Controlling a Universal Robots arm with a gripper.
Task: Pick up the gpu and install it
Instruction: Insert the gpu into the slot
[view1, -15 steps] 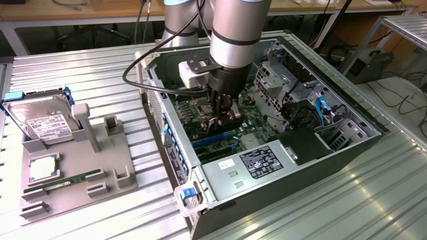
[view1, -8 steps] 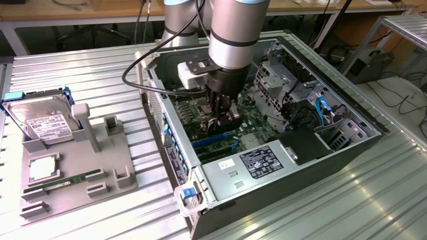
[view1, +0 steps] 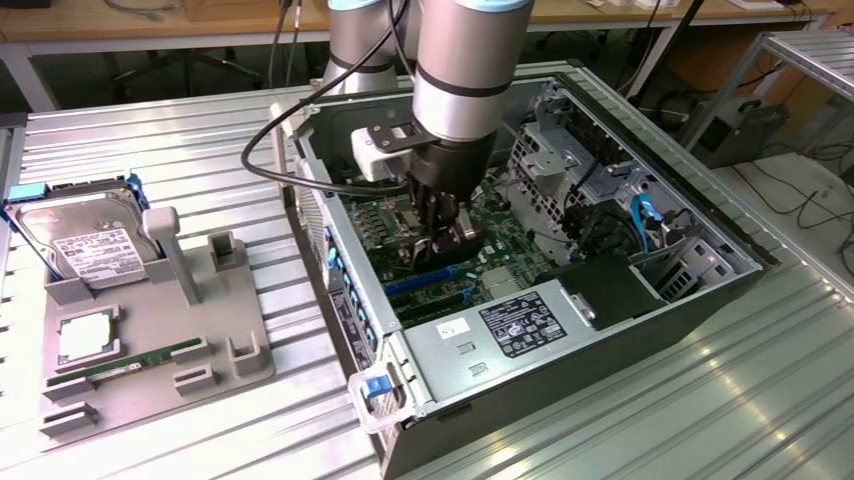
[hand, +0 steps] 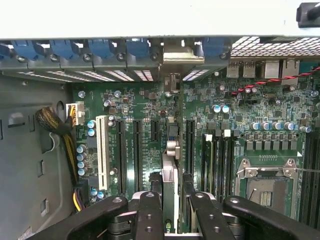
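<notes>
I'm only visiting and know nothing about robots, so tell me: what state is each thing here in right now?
computer case: side open.
gpu: on edge between the fingers, over the motherboard slots.
gripper: shut on the gpu.
hard drive: resting on the grey tray, outside the case.
memory stick: lying on the same tray.
</notes>
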